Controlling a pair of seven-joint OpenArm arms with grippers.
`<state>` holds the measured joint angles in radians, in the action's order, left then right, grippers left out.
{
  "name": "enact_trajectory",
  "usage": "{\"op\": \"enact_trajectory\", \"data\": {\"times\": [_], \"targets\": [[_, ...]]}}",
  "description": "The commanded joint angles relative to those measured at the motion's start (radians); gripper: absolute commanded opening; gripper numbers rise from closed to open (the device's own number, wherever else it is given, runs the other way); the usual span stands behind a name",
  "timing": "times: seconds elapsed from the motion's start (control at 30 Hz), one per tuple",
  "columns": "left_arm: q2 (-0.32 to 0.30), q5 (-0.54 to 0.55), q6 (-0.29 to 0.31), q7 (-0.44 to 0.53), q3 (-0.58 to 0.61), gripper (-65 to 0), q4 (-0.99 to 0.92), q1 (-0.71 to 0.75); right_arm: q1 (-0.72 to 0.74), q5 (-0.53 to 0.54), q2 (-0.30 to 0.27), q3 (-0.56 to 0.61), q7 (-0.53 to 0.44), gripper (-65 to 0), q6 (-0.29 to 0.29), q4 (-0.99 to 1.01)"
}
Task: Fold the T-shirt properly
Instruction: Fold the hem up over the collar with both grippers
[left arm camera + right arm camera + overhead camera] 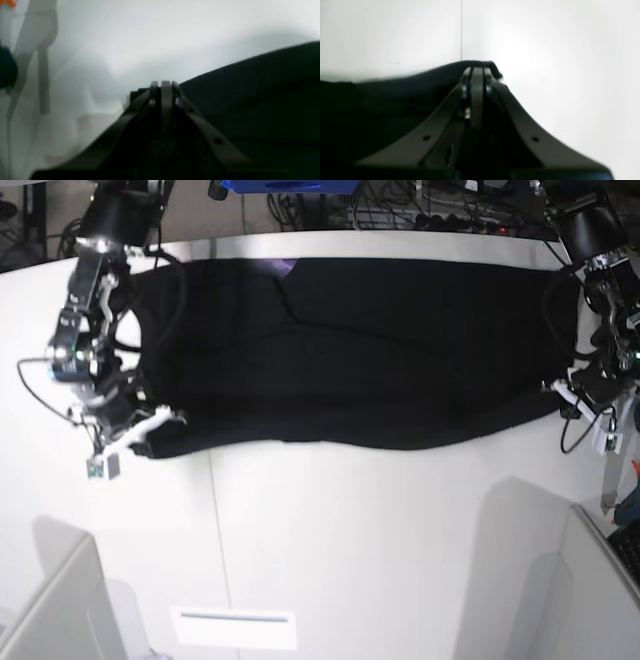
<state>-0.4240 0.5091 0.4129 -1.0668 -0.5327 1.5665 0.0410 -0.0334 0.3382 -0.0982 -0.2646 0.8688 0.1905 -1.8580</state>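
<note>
Both sets of fingers, left [165,86] and right [477,72], are pinched tight on the T-shirt [350,350] corners, so uneven pulling could skew the fold.

Base view high overhead, looking down on the whole table [330,520], both wrist views low and close behind closed fingers — each blurred, facing along the shirt [350,350] edge, shared with base view.

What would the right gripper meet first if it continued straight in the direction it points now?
The right gripper is shut on the T-shirt edge. Beyond that fold, only bare white table shows, probably free.
</note>
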Motion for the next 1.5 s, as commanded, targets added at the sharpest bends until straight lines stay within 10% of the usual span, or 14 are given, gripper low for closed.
{"op": "enact_trajectory", "data": {"times": [0.0, 0.23, 0.7, 0.83, 1.47], "targets": [[-0.025, 0.001, -0.001, 0.009, -0.030, -65.0, 0.032, 0.012, -0.012, 0.017, -0.005, -0.003, -0.021, -65.0, 0.008, -0.056], [-0.026, 0.003, 0.001, 0.009, -0.076, -65.0, 0.105, 0.142, -0.201, 0.035, 0.001, -0.003, -0.030, -65.0, 0.008, -0.153], [-0.026, 0.003, 0.008, 0.009, -0.117, -65.0, 0.165, 0.277, -0.500, 0.591, -0.039, -0.147, -0.073, -65.0, 0.008, -0.168], [-0.026, -0.005, 0.149, 0.006, -0.183, -65.0, 0.165, 0.296, -0.526, 0.608, -0.039, -0.147, -0.073, -65.0, 0.010, -0.168], [-0.054, 0.001, 0.160, -0.026, -0.275, -65.0, 0.153, 0.299, -0.554, 0.864, -0.119, -0.163, -0.064, -65.0, 0.002, -0.170]]}}
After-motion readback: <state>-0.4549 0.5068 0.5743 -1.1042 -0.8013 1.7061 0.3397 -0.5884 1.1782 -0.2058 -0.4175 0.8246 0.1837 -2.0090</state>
